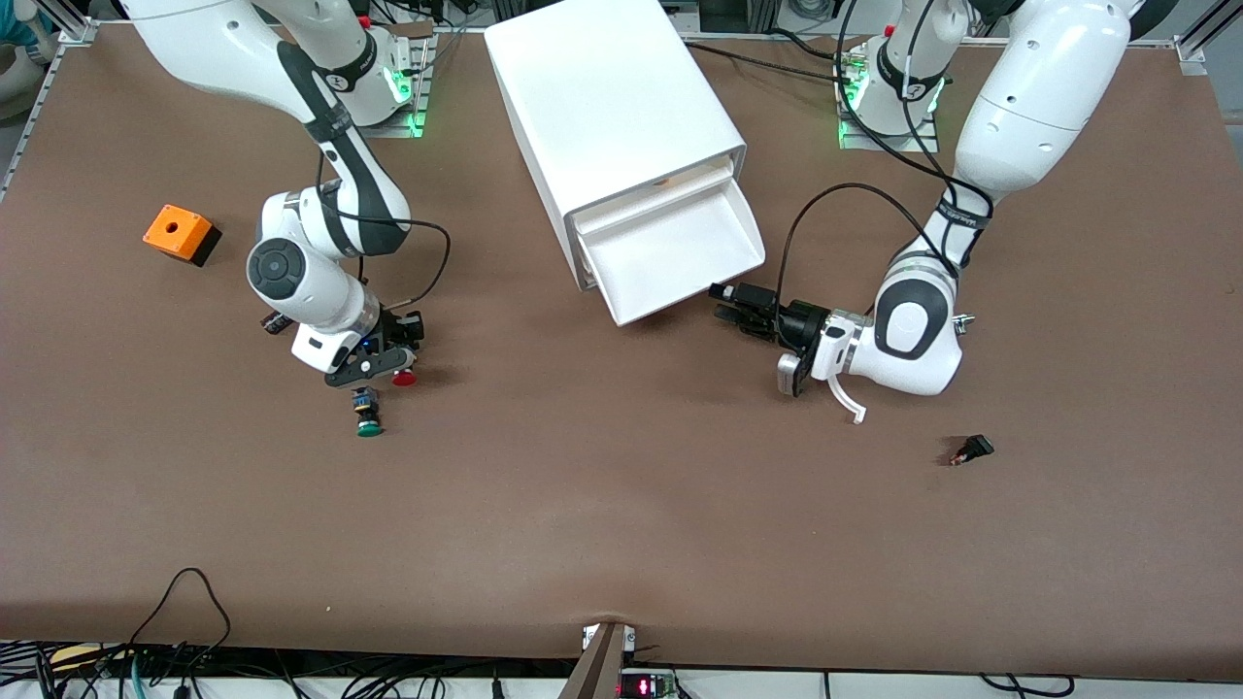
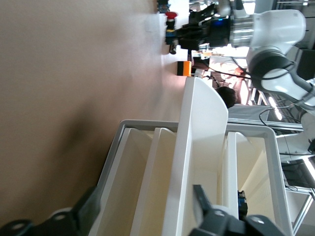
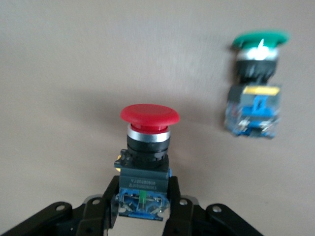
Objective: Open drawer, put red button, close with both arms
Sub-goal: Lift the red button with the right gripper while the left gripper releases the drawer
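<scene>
On the brown desk (image 1: 621, 505): a green-capped push-button switch (image 1: 367, 415) lying on its side; an orange box with a black base (image 1: 180, 234) toward the right arm's end; a small black part (image 1: 973, 449) toward the left arm's end; cables (image 1: 184, 602) along the desk's near edge.

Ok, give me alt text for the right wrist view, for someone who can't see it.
The right tool is shut on the blue-and-black body of the red button, whose round cap points away from the camera over the brown table. A green button lies on its side on the table beside it.
</scene>
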`<state>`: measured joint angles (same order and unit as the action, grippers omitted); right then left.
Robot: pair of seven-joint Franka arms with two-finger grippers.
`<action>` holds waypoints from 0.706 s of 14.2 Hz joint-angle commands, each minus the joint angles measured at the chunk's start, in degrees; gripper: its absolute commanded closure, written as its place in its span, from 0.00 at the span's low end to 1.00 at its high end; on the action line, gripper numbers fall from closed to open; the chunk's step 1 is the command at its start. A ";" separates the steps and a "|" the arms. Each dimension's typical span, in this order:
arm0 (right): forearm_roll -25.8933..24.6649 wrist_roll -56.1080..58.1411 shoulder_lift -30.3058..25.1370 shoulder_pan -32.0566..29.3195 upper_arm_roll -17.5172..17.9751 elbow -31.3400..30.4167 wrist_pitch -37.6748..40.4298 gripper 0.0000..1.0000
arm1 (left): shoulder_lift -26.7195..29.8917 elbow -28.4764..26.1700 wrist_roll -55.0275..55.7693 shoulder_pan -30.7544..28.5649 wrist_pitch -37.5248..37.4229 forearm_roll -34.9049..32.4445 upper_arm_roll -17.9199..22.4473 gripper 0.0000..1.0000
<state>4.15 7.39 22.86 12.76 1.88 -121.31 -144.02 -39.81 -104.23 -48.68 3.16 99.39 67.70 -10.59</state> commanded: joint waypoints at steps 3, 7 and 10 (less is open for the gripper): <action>-0.46 1.22 -3.35 0.16 0.58 6.94 3.46 0.80 | 7.10 0.78 14.19 0.71 0.10 -7.29 0.04 0.00; -0.20 1.83 -3.18 1.65 0.67 23.00 19.08 0.81 | 13.07 4.11 27.10 0.71 -0.16 -25.37 -0.05 0.00; -0.72 5.86 -2.91 4.72 0.67 29.72 24.39 0.82 | 16.94 6.84 35.21 0.71 -0.77 -41.46 -0.75 0.00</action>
<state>4.03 10.29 18.81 15.48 2.56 -95.75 -122.45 -25.78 -98.57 -17.94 3.63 99.28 34.23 -11.06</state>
